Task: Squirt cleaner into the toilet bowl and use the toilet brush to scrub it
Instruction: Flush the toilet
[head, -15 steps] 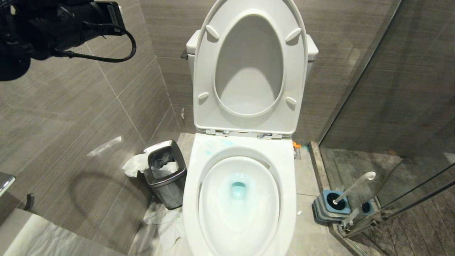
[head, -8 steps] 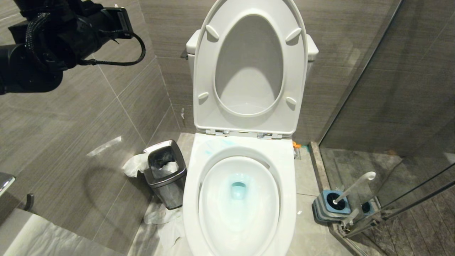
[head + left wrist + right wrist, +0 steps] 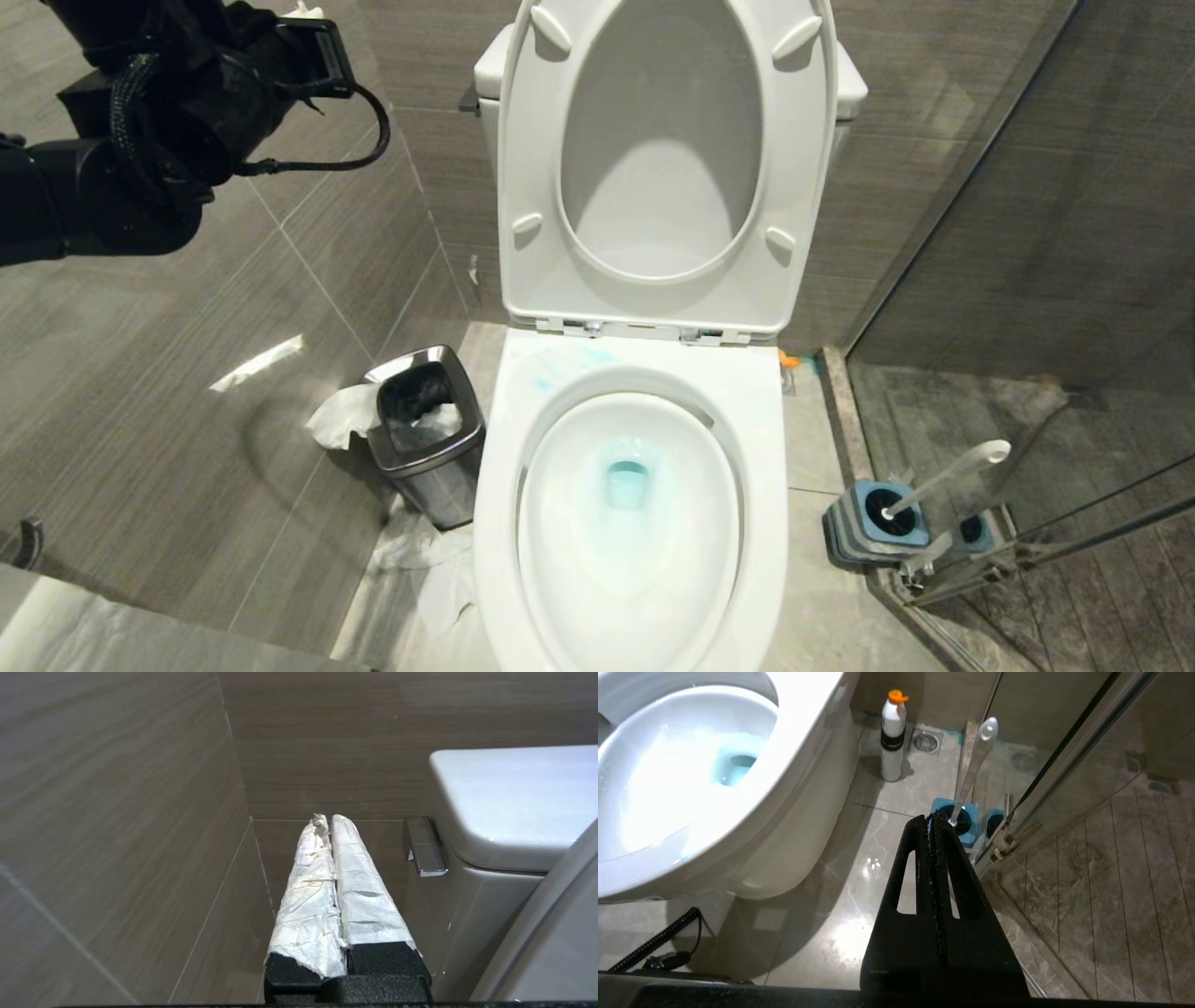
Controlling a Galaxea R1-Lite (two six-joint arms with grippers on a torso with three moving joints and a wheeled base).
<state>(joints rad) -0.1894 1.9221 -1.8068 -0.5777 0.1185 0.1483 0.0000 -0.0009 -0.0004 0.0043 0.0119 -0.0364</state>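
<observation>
Glossy white ceramic toilet bowl [image 3: 627, 597] with seat and lid up, turquoise-blue cleaner [image 3: 627, 483] tinting the water at the drain, a faint blue smear on the rear rim. Toilet brush, pale grey-white handle [image 3: 952, 478], stands tilted in the square blue-and-grey holder [image 3: 873, 534] on the floor by the glass shower door, right of the bowl. Left gripper [image 3: 329, 826], fingers wrapped in white paper and pressed together, empty, raised near the chrome flush lever [image 3: 423, 847] beside the white tank [image 3: 504, 802]. Right gripper [image 3: 930, 823], black fingers together, empty, low above the floor facing the holder. White bottle with orange cap [image 3: 893, 737] stands near the bowl's base. Small steel waste bin [image 3: 425, 434] left of the bowl.
</observation>
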